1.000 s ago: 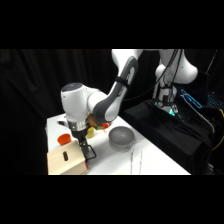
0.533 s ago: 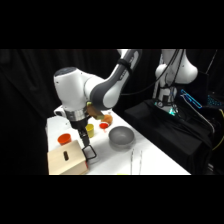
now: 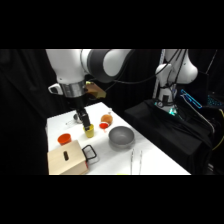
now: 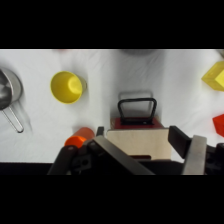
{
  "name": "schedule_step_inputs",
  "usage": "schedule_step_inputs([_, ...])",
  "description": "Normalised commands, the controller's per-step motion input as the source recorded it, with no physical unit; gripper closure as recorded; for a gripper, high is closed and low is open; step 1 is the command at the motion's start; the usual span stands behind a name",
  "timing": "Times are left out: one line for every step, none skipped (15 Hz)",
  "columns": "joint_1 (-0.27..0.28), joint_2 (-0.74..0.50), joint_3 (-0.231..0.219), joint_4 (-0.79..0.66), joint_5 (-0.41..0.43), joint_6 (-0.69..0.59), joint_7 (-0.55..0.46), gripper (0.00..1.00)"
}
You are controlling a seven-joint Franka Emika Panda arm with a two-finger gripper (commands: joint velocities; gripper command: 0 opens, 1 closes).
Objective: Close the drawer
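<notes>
Your workspace: a white table in a dark room.
Behind it you see black drapery all around, and to the right a black-covered surface with small teal lights.

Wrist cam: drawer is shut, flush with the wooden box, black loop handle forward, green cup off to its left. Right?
One thing is off: the cup is yellow, not green, as the wrist view shows. The rest holds: the drawer is shut, flush with the wooden box, its black loop handle forward, with the cup off to its left in that view.
</notes>
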Motion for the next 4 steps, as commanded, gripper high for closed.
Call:
schedule_step_inputs([-0.042,-0.35,0.065,-0.15,0.029,-0.19,-0.13,0.00])
schedule_step_inputs([-0.035,-0.35,0.061,-0.16,0.024,-0.18,-0.09,0.00])
schedule_step_inputs([-0.031,-0.39,0.057,-0.22,0.021,-0.12,-0.07,0.00])
schedule_step_inputs([-0.046,-0.38,0.072,-0.21,0.078,-0.18,-0.10,0.00])
